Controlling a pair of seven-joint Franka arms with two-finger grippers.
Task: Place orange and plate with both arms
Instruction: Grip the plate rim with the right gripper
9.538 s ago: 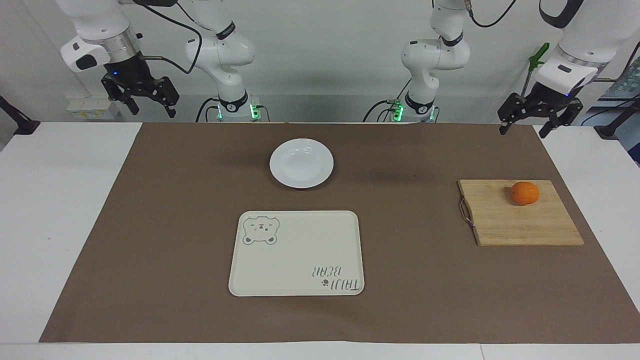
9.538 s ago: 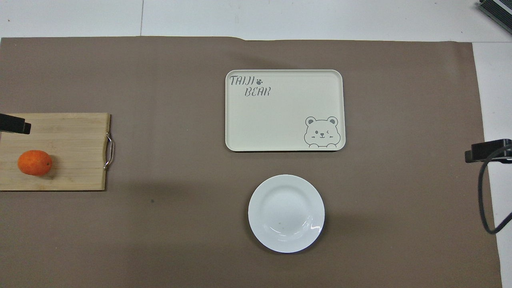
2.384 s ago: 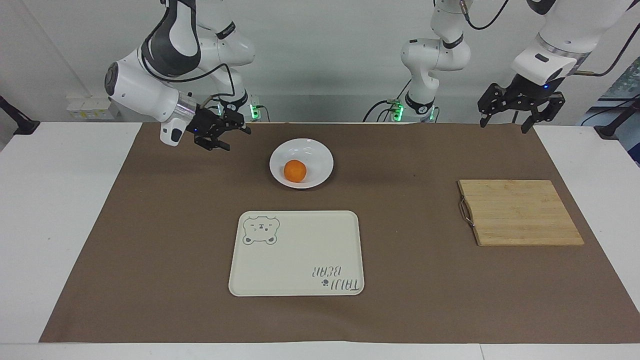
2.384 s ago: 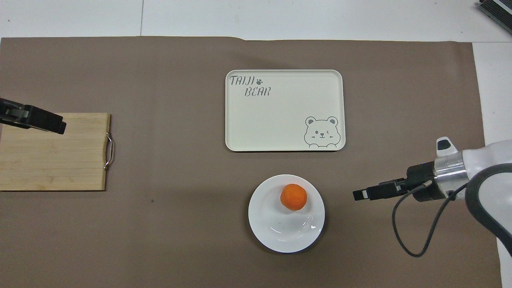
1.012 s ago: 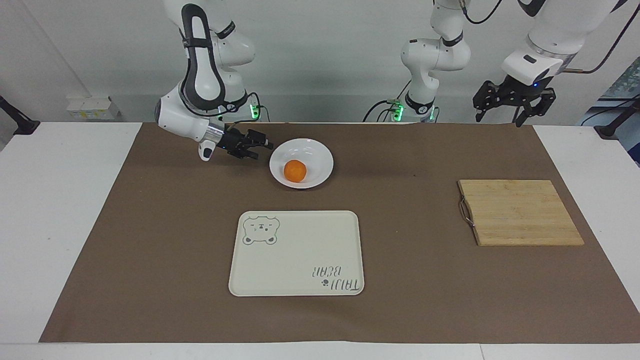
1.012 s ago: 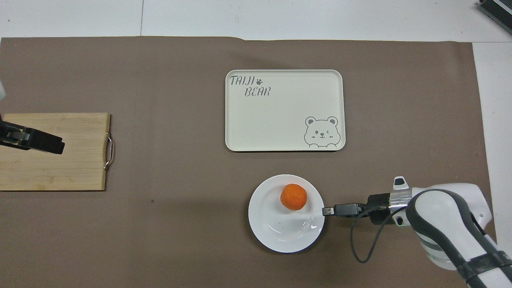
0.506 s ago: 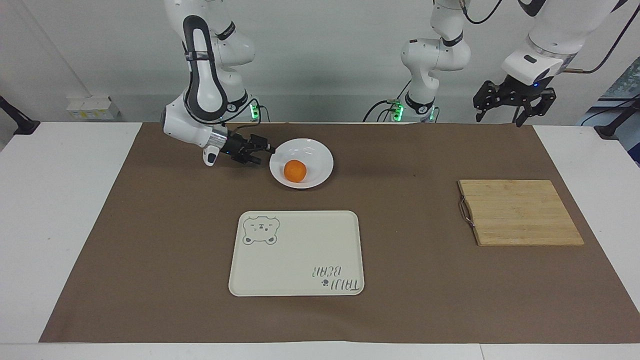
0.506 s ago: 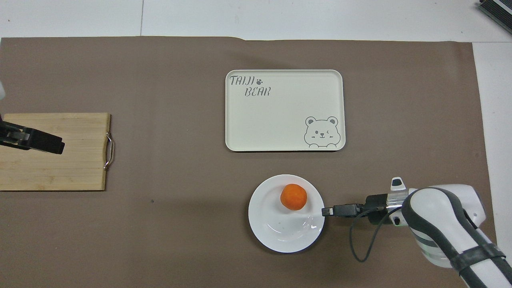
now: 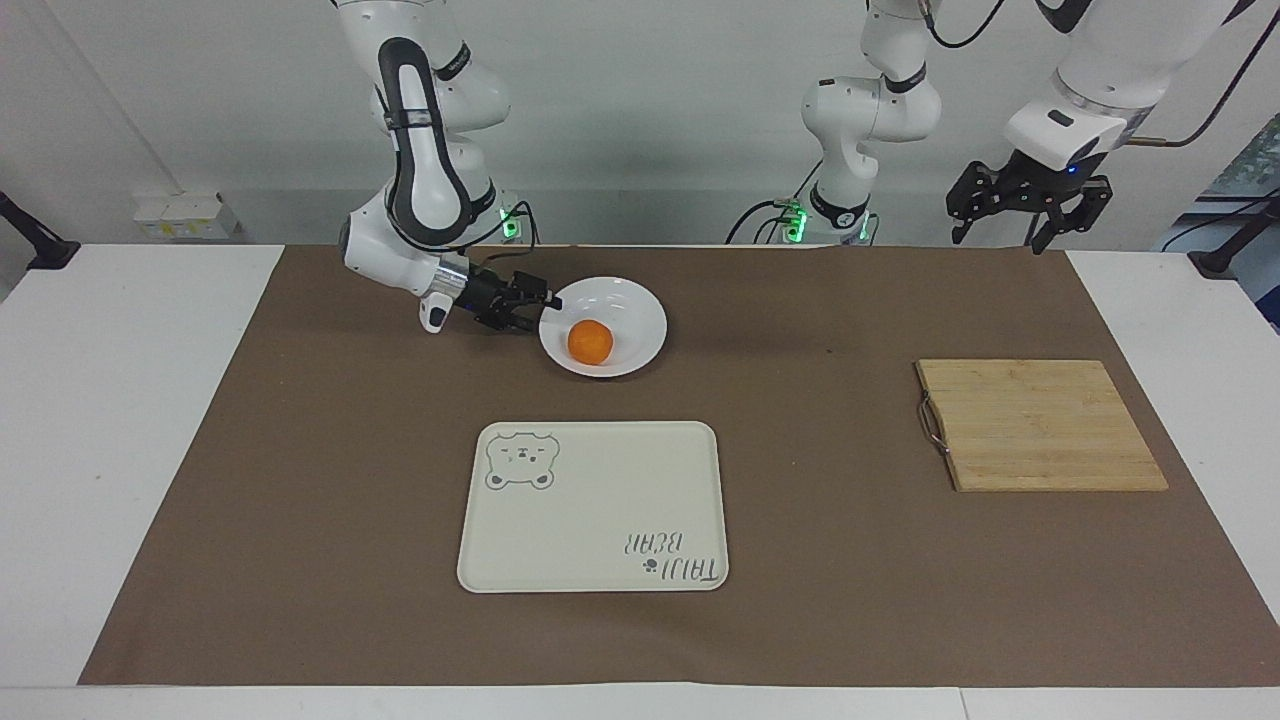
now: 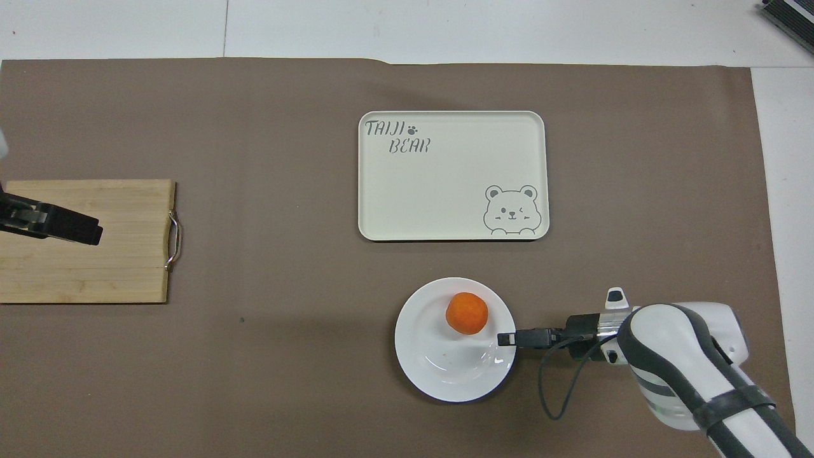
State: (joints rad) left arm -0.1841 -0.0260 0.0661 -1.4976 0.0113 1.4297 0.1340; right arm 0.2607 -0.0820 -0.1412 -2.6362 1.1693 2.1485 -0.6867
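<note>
Orange point(image 9: 590, 342) sits in plate point(image 9: 640, 300), near robots, tray point(image 9: 600, 500) just farther out. Right gripper point(image 9: 540, 304) low at plate rim, fingers spread astride edge, not yet pinching. Left gripper point(image 9: 1022, 212) waits raised at left arm's end of counter, fingers spread, empty. Judgement: orange step done; plate grasp and transfer to tray remain.
</note>
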